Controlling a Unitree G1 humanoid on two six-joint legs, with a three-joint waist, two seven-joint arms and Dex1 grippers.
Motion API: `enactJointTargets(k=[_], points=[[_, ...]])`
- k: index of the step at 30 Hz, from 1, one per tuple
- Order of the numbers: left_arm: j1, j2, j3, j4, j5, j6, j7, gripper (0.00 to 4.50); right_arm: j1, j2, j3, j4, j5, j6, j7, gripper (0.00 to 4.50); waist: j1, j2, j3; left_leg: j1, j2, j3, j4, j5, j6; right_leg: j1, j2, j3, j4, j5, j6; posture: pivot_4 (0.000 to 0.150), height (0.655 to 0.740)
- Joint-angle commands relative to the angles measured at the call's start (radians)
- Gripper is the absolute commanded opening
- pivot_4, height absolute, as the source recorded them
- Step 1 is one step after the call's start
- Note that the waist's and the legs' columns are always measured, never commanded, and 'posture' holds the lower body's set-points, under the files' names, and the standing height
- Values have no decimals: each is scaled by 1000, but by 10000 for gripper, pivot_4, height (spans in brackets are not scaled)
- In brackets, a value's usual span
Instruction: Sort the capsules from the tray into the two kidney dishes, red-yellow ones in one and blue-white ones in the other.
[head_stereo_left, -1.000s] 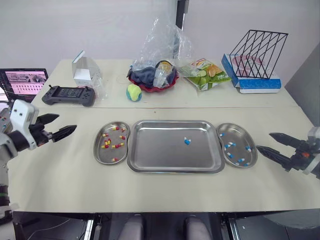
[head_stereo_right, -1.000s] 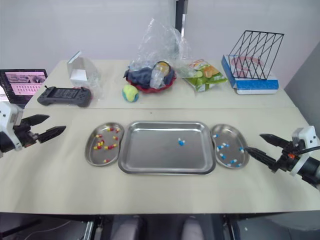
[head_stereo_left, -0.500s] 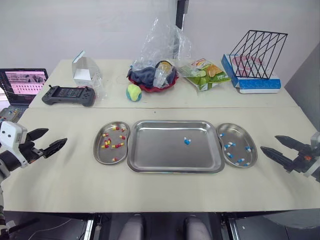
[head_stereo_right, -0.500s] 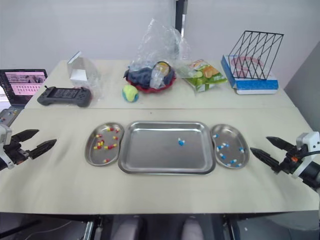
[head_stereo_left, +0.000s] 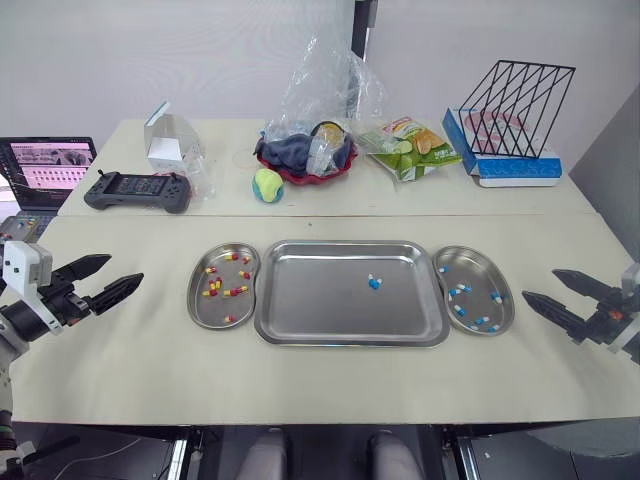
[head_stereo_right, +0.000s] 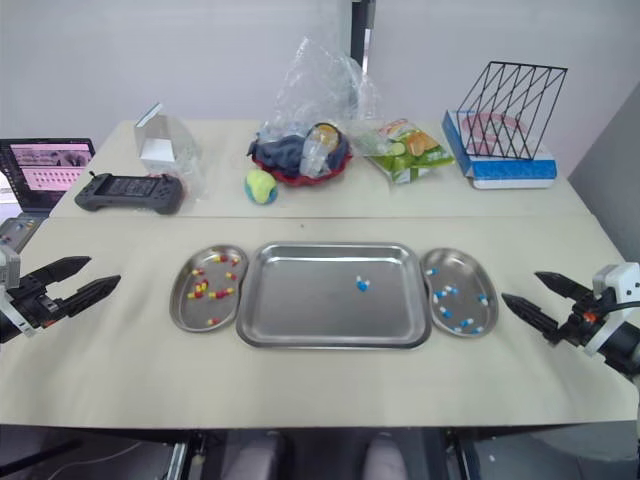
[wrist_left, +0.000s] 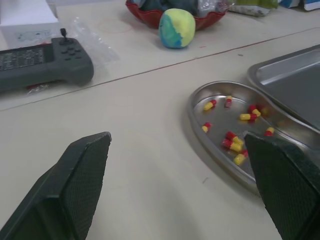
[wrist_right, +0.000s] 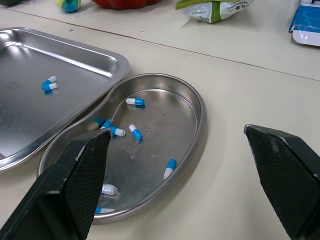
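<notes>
Left end effector (head_stereo_left: 124, 270): spread, empty.
Right end effector (head_stereo_left: 540, 284): spread, empty.
Risk: blue-white capsules (head_stereo_left: 374, 283) could be skidded across the slick tray (head_stereo_left: 310, 305) by an off-centre pinch.

My left gripper (head_stereo_left: 125, 269) is over on the left side, near me. Its two black fingers (wrist_left: 75, 190) are spread wide apart. They point to the right, toward the middle. My right gripper (head_stereo_left: 539, 284) is over on the right side, near me too. Its two black fingers (wrist_right: 75, 185) are also spread wide and point left, toward the middle. Both grippers are empty.
</notes>
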Motion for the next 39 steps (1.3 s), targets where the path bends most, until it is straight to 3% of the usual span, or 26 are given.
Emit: enactJointTargets(k=[1,9,13,17,25,39], points=[[-11,22,2,-51,-33,19,-44,44632,-14,-22,-19,-47,10,4,1,45000,0,0,0,0,0,0,0,0,0,0,0,0,0,0,0,1500,7346],[45,-2,-4,-193,-100,42,-166,44632,1,-10,40,-244,44,92,9,45000,-1,0,0,0,0,0,0,0,0,0,0,0,0,0,0,1500,7346],[101,22,-31,-262,-80,13,-239,44632,-61,3,138,-352,55,158,-2,45000,-4,0,0,0,1,0,0,0,0,0,1,0,0,0,0,1500,7346],[149,19,-21,-408,-111,48,-209,44632,-145,13,277,-382,4,160,22,45000,-4,0,0,-1,1,0,0,0,0,-1,1,0,0,0,0,1500,7346],[207,-10,7,-474,-116,26,-171,44632,-340,70,490,-299,-87,190,43,45000,-2,0,0,0,1,0,0,0,0,-1,1,0,-1,0,0,1500,7346],[257,-33,27,-509,-116,3,-135,44632,-464,186,598,-157,-263,119,-33,45000,1,0,0,-1,1,0,0,0,0,-1,1,0,-1,0,-1,1500,7346]])
